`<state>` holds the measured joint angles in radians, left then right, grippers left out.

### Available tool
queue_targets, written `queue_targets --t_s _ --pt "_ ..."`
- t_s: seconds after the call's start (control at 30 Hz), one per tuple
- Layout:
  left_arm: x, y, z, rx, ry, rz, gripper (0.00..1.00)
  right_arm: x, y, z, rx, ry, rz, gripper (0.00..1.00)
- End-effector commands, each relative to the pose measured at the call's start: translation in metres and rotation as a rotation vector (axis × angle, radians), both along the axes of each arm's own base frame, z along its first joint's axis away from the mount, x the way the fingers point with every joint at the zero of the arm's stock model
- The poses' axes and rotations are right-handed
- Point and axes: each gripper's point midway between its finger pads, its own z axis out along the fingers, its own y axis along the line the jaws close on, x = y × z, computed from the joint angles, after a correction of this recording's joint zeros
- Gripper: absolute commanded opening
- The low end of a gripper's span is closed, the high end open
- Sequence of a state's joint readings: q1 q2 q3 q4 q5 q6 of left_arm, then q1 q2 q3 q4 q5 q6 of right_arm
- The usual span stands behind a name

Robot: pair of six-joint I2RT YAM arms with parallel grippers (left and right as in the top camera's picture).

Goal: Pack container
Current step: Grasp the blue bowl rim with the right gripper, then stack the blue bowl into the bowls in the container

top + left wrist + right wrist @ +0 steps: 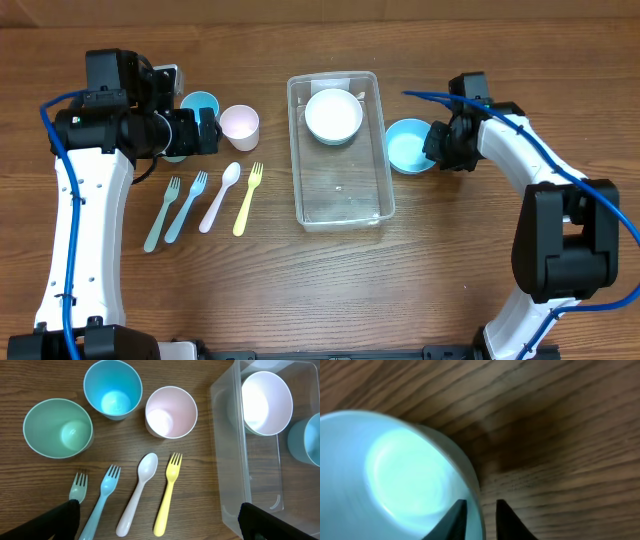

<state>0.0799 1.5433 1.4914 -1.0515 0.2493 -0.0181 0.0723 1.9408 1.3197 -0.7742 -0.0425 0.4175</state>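
From overhead the green cup (pixel 59 427) was almost wholly hidden under the left arm; it showed plainly only in the left wrist view. That view cut off part of the container (pixel 340 150). It showed just the tips of the left pincer (pixel 159 506) at its bottom corners, set wide apart and holding nothing. The right wrist view was close and blurred. There the right pincer (pixel 481 505) straddled the rim of the blue bowl (pixel 405 480), one finger inside and one outside. Whether it pressed on the rim I could not tell.

The container lay mid-desk (pixel 450 260) with a white bowl (pixel 333 115) in its far end. The blue bowl stood just beside its right wall, between it and the right pincer. The left pincer was well off to its left, near the cups.

Between that pincer and the container stood the pink cup; the blue cup (pixel 198 105) was partly under the pincer. Nearer the robot, side by side, lay a green fork (pixel 162 213), blue fork (pixel 187 205), white spoon (pixel 220 197) and yellow fork (pixel 248 198).
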Motion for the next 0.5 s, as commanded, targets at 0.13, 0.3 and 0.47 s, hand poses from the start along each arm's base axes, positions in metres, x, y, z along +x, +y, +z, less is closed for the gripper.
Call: queue_targets --t_s 0.13,0.3,0.47 --pt "0.004 -0.001 0.008 0.010 -0.027 -0.022 1.00 0.003 -0.058 0.033 -0.311 -0.026 -0.151 0.04" --pt "0.004 -0.001 0.008 0.010 -0.027 -0.022 1.00 0.040 -0.051 0.150 -0.269 -0.238 -0.144 0.04" --pt "0.004 -0.001 0.008 0.010 -0.027 -0.022 1.00 0.065 0.047 0.250 0.038 -0.472 0.200 0.04"
